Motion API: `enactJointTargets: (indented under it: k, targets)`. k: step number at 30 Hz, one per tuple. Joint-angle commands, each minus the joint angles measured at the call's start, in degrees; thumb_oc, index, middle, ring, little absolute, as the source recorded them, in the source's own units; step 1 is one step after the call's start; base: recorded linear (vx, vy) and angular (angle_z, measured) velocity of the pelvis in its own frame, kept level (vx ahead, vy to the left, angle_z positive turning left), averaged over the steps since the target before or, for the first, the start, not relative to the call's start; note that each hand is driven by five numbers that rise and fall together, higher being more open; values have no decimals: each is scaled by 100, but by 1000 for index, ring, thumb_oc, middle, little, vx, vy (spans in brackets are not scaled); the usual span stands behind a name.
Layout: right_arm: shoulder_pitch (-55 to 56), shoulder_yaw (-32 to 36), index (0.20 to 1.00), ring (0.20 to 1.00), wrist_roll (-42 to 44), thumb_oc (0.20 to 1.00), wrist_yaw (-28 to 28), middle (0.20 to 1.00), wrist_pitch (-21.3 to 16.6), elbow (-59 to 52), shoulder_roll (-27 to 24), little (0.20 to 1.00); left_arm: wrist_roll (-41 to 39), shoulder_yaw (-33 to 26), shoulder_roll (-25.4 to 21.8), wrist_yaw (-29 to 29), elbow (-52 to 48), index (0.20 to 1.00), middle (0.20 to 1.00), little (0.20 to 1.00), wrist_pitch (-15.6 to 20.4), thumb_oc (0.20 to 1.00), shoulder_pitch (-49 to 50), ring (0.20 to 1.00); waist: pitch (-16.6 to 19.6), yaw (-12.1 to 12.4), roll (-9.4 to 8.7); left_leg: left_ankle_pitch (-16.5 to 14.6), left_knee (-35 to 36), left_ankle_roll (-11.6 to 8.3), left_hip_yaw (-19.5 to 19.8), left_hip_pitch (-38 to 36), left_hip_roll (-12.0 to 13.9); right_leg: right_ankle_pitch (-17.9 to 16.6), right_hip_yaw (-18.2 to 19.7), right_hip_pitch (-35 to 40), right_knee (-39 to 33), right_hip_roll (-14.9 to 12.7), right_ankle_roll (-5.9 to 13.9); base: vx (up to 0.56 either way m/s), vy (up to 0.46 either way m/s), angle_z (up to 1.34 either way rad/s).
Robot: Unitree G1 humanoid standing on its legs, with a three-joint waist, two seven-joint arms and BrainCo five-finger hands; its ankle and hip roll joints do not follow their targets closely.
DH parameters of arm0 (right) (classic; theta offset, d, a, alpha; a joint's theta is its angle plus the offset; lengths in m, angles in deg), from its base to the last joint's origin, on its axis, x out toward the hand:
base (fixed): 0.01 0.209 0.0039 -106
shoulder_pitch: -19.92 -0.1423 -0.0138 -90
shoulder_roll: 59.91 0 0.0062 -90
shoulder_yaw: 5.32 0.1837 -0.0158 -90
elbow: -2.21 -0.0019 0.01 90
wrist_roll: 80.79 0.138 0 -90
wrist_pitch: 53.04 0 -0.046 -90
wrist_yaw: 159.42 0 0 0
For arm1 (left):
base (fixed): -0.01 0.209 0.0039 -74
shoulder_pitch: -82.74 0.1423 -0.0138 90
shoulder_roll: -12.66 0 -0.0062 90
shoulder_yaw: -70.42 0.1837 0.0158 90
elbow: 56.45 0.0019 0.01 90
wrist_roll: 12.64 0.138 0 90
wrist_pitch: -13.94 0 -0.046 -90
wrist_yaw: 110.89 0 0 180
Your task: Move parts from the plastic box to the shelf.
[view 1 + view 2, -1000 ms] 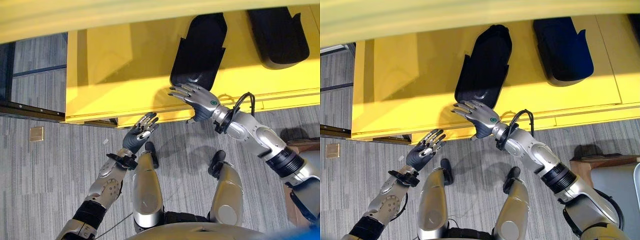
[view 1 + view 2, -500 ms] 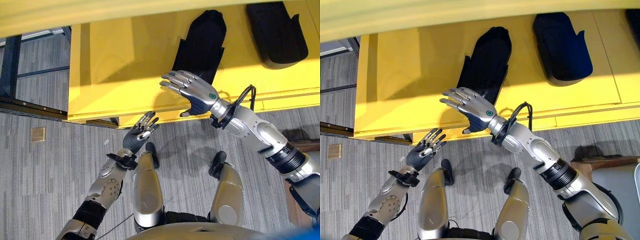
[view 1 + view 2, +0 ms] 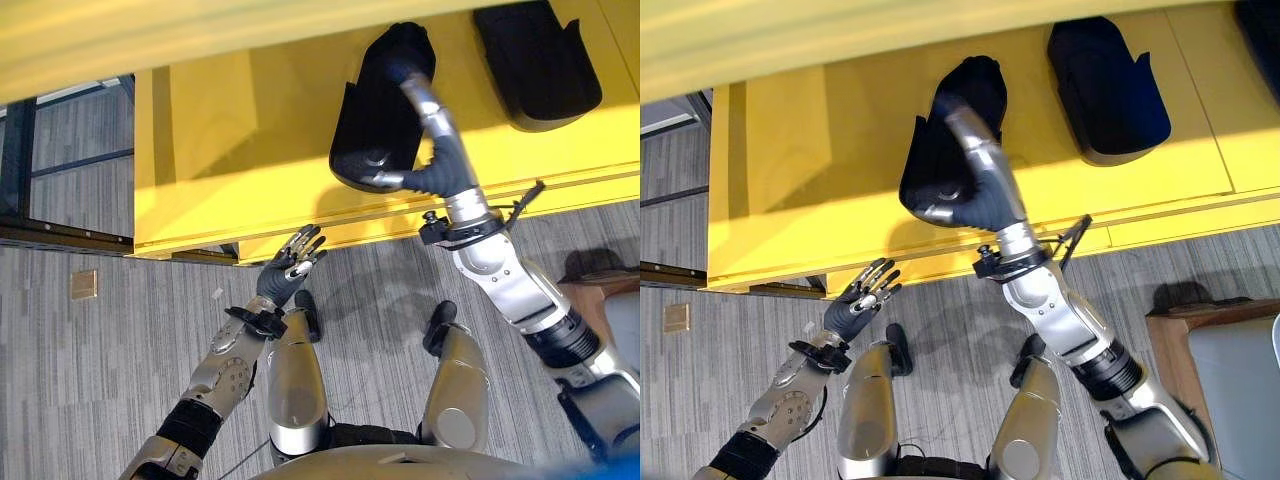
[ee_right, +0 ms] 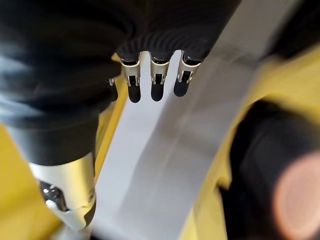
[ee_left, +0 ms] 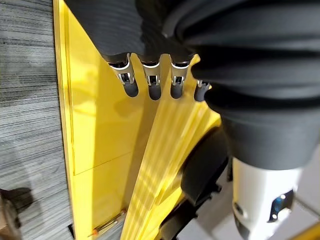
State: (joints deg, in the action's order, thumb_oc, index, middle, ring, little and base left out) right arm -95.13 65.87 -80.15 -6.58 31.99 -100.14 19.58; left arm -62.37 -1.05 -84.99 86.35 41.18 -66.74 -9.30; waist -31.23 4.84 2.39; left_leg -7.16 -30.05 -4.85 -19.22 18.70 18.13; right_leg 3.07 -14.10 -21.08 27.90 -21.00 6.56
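Reaching over the yellow shelf (image 3: 250, 130), the right hand (image 3: 425, 110) moves with straight fingers above a black moulded part (image 3: 375, 135), apparently without gripping. Another black part (image 3: 535, 65) lies beside it. The left hand (image 3: 285, 275) hovers open below the shelf edge.

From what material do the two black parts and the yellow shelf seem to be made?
The two black parts look like moulded plastic, matt to semi-gloss: shaped contours, thin edges and a soft sheen. The yellow shelf looks like painted sheet metal, smooth with a slight gloss: a flat panel with folded front edges and a seam. Neither is certain.
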Motion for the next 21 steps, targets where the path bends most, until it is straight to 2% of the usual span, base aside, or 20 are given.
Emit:
enactJointTargets:
  k: [1,4,6,8,9,11,17,21]
  targets:
    - [99,384,1000,1000,798,1000,-60,1000,-230,-227,143,1000,424,60,-188,310,-1024,1000,1000,1000,62,1000,119,1000,229,-136,48,-341,225,570,-315,-351,-468,780,-136,259,486,361,-79,30,65,-9]
    - [344,523,1000,1000,1021,1000,35,1000,-150,24,230,1000,365,29,-293,347,-1160,1000,1000,1000,-32,1000,224,1000,245,-206,94,-251,404,553,-368,-480,-489,708,-132,384,291,389,-58,16,37,-18]
    - [500,510,1000,1000,1433,1000,194,1000,104,237,334,1000,199,-14,-355,276,-1135,1000,1000,1000,-72,1000,263,1000,251,-231,123,-181,499,533,-387,-518,-484,661,-155,439,189,389,-51,-1,17,-11]
    - [520,505,1000,1000,1465,1000,145,1000,3,425,395,1000,215,-39,-367,261,-1104,1000,1000,1000,-72,1000,294,1000,243,-219,134,-166,508,540,-375,-507,-486,654,-155,436,183,378,-57,-7,2,-2]
    - [513,523,1000,1000,1324,1000,14,1000,-195,582,460,1000,188,-45,-379,231,-1086,1000,1000,1000,-80,1000,314,1000,238,-197,139,-160,491,541,-368,-481,-475,663,-186,419,213,353,-63,0,0,0]
    - [482,597,1000,1000,1284,1000,115,1000,-267,676,494,1000,123,-57,-395,233,-1058,1000,1000,1000,-45,1000,336,1000,240,-176,140,-161,468,546,-357,-445,-472,674,-208,387,261,333,-66,0,0,0]
    - [-64,570,1000,1000,1230,1000,731,1000,185,1239,677,1000,18,34,-308,198,-928,1000,1000,1000,-38,1000,180,1000,180,-6,142,-165,296,559,-259,-242,-447,721,-327,266,463,245,-137,-19,-14,1]
    - [-337,512,1000,1000,1328,1000,598,1000,389,1388,715,1000,14,69,-284,121,-920,1000,1000,1000,-127,1000,69,1000,146,74,134,-160,216,552,-211,-141,-447,743,-380,207,560,203,-148,-15,-12,3]
